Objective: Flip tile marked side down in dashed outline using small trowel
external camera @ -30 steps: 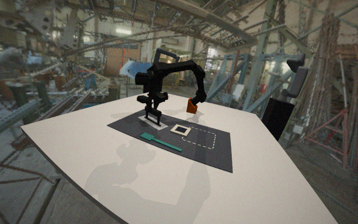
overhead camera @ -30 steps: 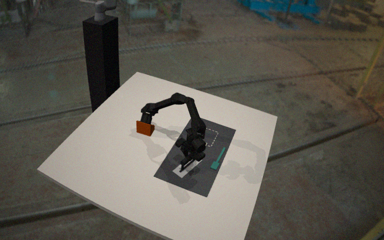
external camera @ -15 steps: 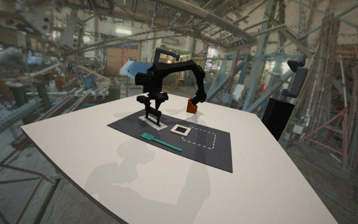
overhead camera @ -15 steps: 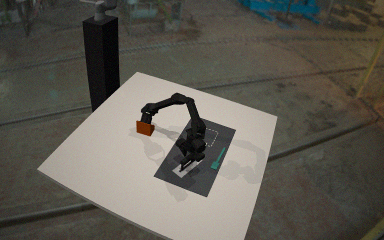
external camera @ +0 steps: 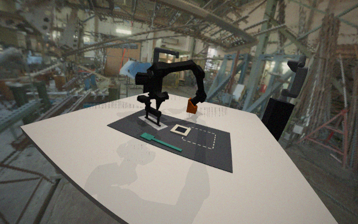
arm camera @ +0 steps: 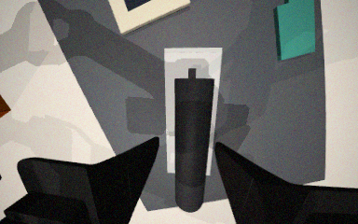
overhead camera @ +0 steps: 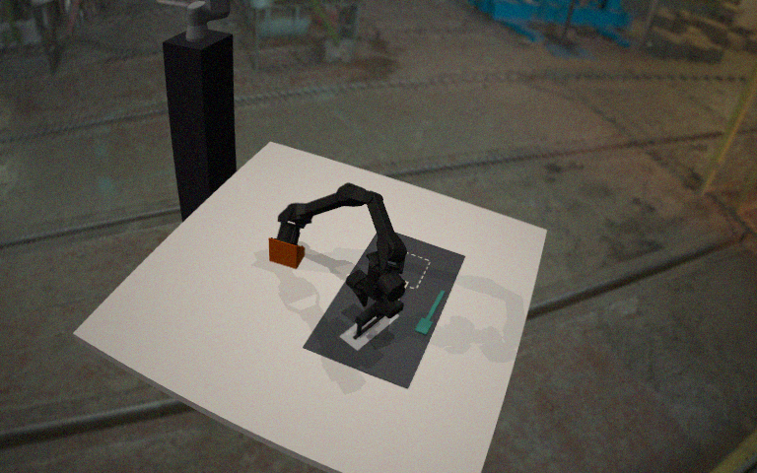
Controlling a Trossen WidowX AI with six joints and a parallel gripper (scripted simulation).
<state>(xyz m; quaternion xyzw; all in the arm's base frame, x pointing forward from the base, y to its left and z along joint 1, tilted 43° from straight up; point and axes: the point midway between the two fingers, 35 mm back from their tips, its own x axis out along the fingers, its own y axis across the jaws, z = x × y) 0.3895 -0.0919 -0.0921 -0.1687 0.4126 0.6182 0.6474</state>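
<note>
The trowel (overhead camera: 357,341) (external camera: 161,127) (arm camera: 193,112), a pale rectangular plate with a black bridge handle, appears to rest flat on the mat (overhead camera: 401,374) (external camera: 216,158) (arm camera: 298,121). My gripper (overhead camera: 375,304) (external camera: 153,108) (arm camera: 186,143) is open around the handle, with a gap on each side of it in the wrist view. The cream tile (external camera: 181,129) (arm camera: 146,18) lies flat, its dark square facing up. It lies beside the dashed outline (overhead camera: 430,260) (external camera: 215,134), at its far-left corner in the exterior view. The arm hides the tile in the top view.
A teal flat-bladed tool (overhead camera: 423,325) (external camera: 148,136) (arm camera: 298,33) lies along the mat's long edge. An orange block (overhead camera: 285,252) (external camera: 191,106) is at the arm's base. A black pillar (overhead camera: 200,111) (external camera: 279,116) stands beyond the white table (overhead camera: 195,311) (external camera: 251,195).
</note>
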